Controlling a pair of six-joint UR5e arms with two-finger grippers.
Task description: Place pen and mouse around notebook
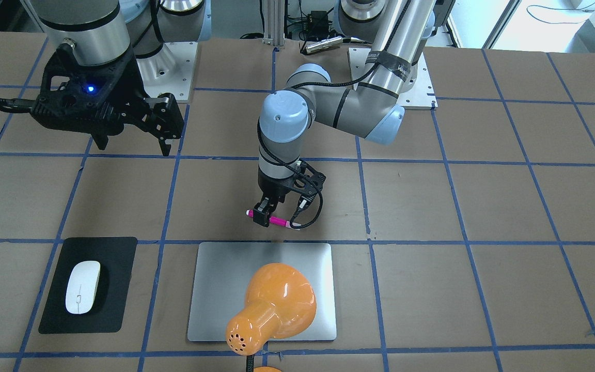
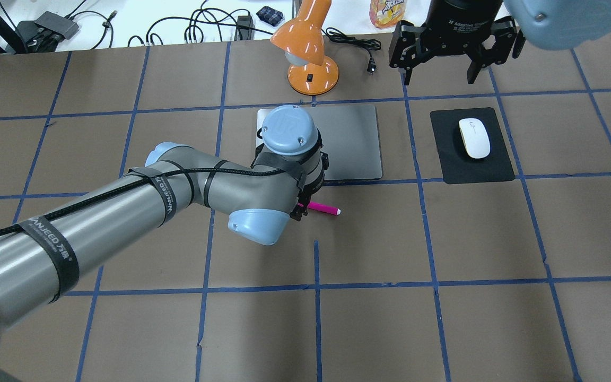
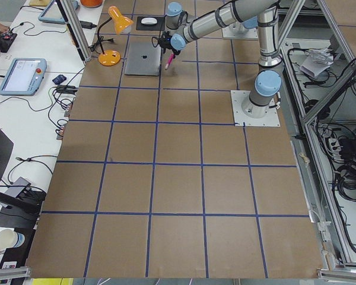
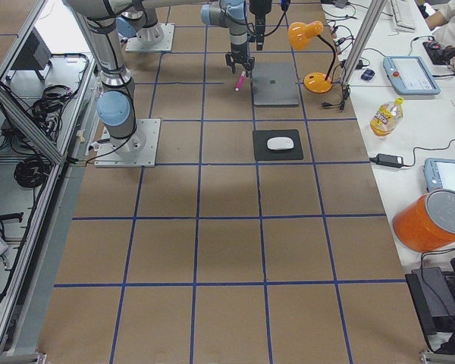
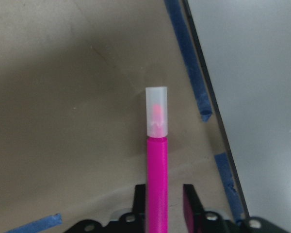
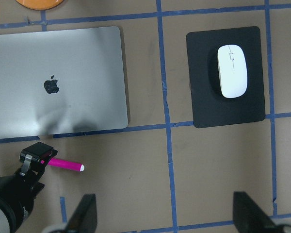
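My left gripper [image 1: 264, 217] is opening over the magenta pen [image 1: 279, 221], which lies on the table. The pen [image 2: 326, 209] lies just off the robot-side edge of the silver notebook [image 2: 353, 143]. In the left wrist view the pen [image 5: 156, 165] runs out between the fingers, pale cap forward, with the notebook's edge on the right. The white mouse [image 2: 474, 138] rests on a black mat [image 2: 475, 170] to the notebook's right. My right gripper [image 2: 438, 74] hovers open and holds nothing, beyond the mouse.
An orange desk lamp [image 2: 311, 53] stands at the notebook's far edge, and its shade overhangs the notebook [image 1: 215, 289] in the front-facing view. Cables, a bottle and tablets lie on the white bench beyond the table. Blue tape lines grid the brown tabletop.
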